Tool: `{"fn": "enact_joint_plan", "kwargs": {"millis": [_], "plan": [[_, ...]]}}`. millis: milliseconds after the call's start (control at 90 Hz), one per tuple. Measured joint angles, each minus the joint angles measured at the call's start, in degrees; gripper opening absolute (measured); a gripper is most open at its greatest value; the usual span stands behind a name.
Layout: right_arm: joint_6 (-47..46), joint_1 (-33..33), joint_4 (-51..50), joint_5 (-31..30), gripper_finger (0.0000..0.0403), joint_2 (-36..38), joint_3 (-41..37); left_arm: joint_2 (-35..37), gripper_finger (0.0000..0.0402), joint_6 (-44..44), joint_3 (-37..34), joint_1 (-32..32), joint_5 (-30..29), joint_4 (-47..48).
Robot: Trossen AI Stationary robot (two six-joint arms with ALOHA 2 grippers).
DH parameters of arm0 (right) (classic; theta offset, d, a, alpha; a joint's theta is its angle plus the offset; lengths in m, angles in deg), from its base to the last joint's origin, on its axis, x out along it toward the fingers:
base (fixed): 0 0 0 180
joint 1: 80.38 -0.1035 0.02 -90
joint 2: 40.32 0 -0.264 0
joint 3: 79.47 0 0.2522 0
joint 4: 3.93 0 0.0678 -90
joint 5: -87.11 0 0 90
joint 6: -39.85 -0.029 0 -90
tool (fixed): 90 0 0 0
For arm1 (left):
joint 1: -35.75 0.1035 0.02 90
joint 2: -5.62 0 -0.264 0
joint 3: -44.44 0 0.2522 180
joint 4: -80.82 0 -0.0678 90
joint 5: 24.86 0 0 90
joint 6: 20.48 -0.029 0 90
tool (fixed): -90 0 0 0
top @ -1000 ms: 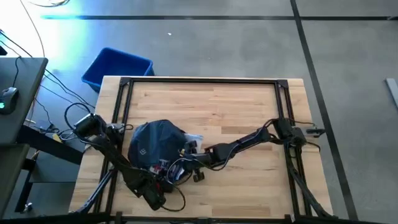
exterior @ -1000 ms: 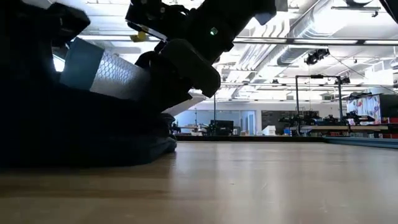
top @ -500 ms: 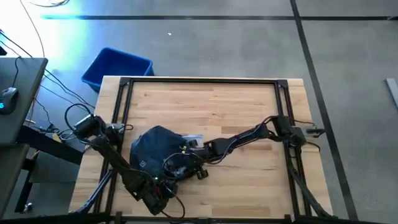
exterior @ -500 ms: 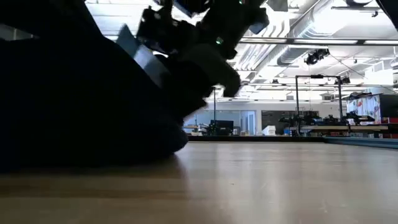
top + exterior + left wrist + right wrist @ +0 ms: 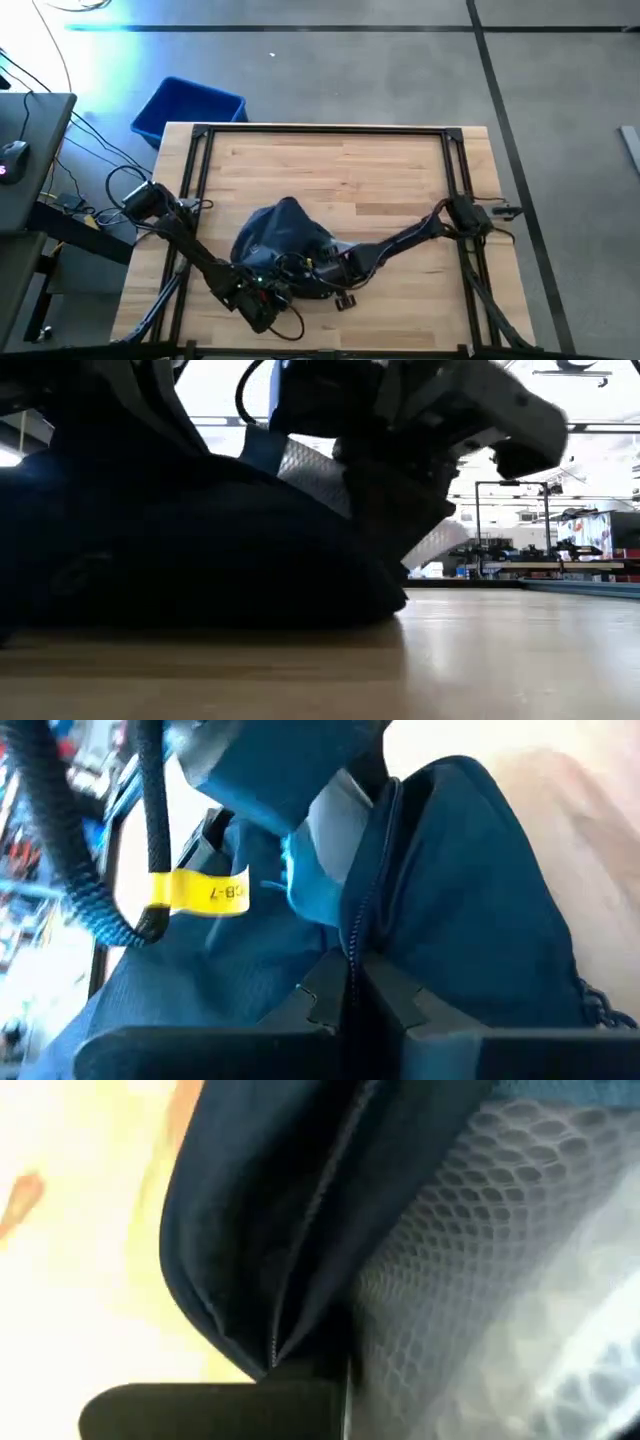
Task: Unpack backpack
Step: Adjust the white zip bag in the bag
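Observation:
The dark navy backpack (image 5: pixel 285 235) lies near the table's front middle, resting on its underside (image 5: pixel 200 610). My left gripper (image 5: pixel 348 1005) is at its near left side, shut on the fabric by the zip. My right gripper (image 5: pixel 345 1400) reaches in from the right at the bag's opening (image 5: pixel 325 270). A clear pouch with honeycomb mesh (image 5: pixel 480 1250) sticks out of the bag beside the one finger of my right gripper that shows. The pouch also rises above the bag in the low view (image 5: pixel 312 470). The bag's inside is hidden. My left gripper pinches the backpack's zip edge (image 5: pixel 352 955) between its two fingers, which lie along the zip. The bag rests on the table. My right gripper is at the mesh pouch's lower end (image 5: pixel 400 1350). The pouch runs down beside one finger (image 5: pixel 200 1405) and hides the other finger. The backpack's zip edge (image 5: pixel 275 1355) touches that finger too.
A bright blue bin (image 5: pixel 188 108) stands on the floor beyond the table's far left corner. A black cable with a yellow tag (image 5: pixel 205 892) loops by the left gripper. Bare wood (image 5: pixel 400 170) lies to the far and right side of the bag.
The backpack has slid toward the table's right edge and turned, so its logo patch no longer faces up. Both grippers have moved to the right with it. The right gripper has also come nearer the front edge.

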Motion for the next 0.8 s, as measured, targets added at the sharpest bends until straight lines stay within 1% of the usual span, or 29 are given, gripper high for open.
{"fn": "enact_joint_plan", "kwargs": {"millis": [56,111,222,344,456,533,644,800], "plan": [[-1.6,0.1,0.7,-0.9,0.0,0.1,0.2,0.0,0.0,-2.1,0.0,0.3,0.9,-0.9],[-2.3,0.6,0.5,-0.5,0.0,0.0,1.5,0.0,0.0,-2.7,0.0,0.3,1.0,-1.1],[0.9,1.8,1.9,1.3,0.0,-0.4,5.5,0.1,0.0,-2.6,-0.1,0.0,0.8,-0.9],[2.6,3.6,9.1,4.5,0.0,-0.3,6.5,0.2,0.0,-2.4,-0.1,-0.7,-0.5,-1.3],[3.4,5.6,13.1,7.5,0.0,-1.2,6.4,0.2,0.0,-2.5,0.4,-1.7,-2.7,-1.7],[4.3,6.1,16.1,7.3,0.0,-2.4,6.5,0.3,0.0,-0.4,0.6,-1.9,-2.7,-0.3],[6.0,6.3,17.7,6.5,0.0,-2.9,6.5,0.3,0.0,2.9,0.6,-2.8,-2.7,1.2],[6.9,6.4,19.3,3.5,0.0,-3.1,6.5,0.8,0.0,5.9,0.6,-6.2,-2.3,1.4]]}}
